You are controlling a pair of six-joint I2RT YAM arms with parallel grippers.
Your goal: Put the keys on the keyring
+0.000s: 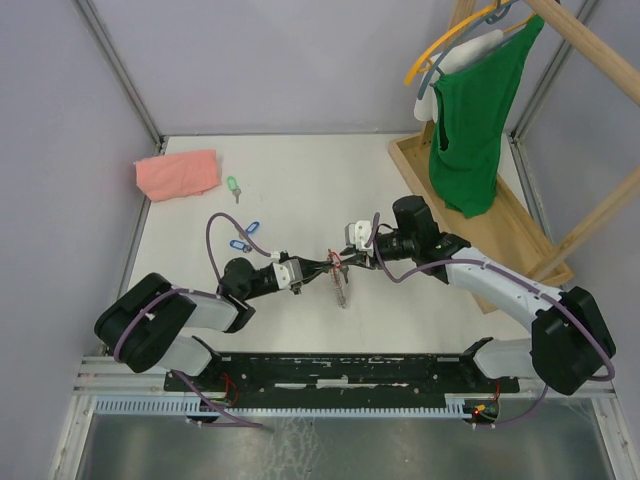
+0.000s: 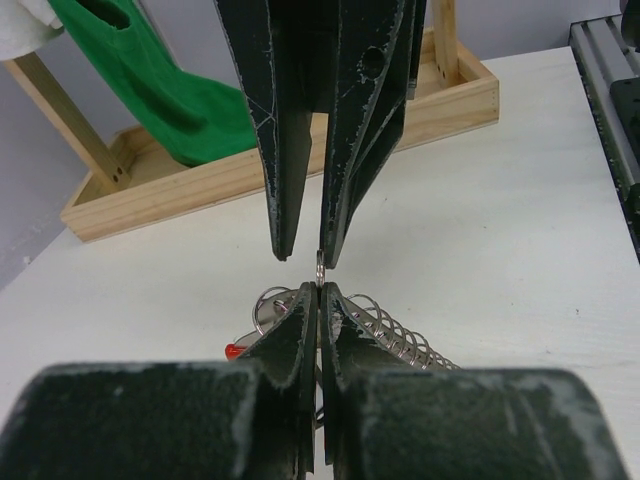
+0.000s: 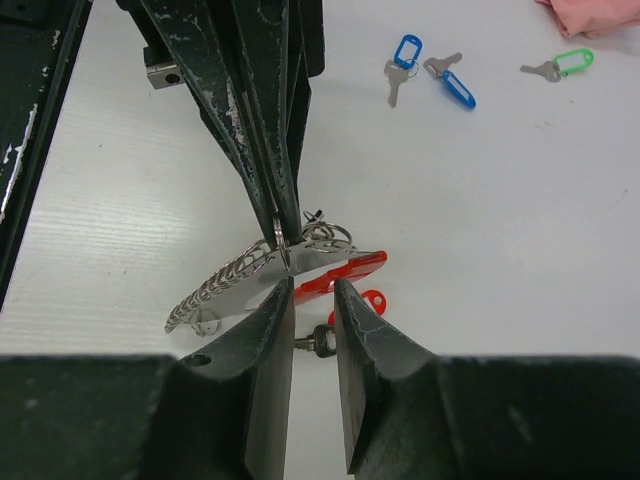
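Note:
The keyring (image 3: pixel 235 285), a grey metal strip with a row of wire loops and a red band (image 3: pixel 345 270), hangs tilted well above the table at the middle (image 1: pixel 341 288). My left gripper (image 2: pixel 320 290) is shut on one small loop at its end. My right gripper (image 3: pixel 313 290) faces it from the other side, open, its fingers either side of the strip's edge and gripping nothing. A red-tagged key (image 3: pixel 368 300) hangs from the keyring. Two blue-tagged keys (image 3: pixel 405 55) (image 3: pixel 457 88) and a green-tagged key (image 3: pixel 565 65) lie apart on the table at the back left.
A folded pink cloth (image 1: pixel 177 173) lies at the back left. A wooden rack base (image 1: pixel 500 210) with a green garment (image 1: pixel 475 120) on a hanger stands at the back right. The two grippers (image 1: pixel 320 267) (image 1: pixel 343 262) meet tip to tip at the table's middle.

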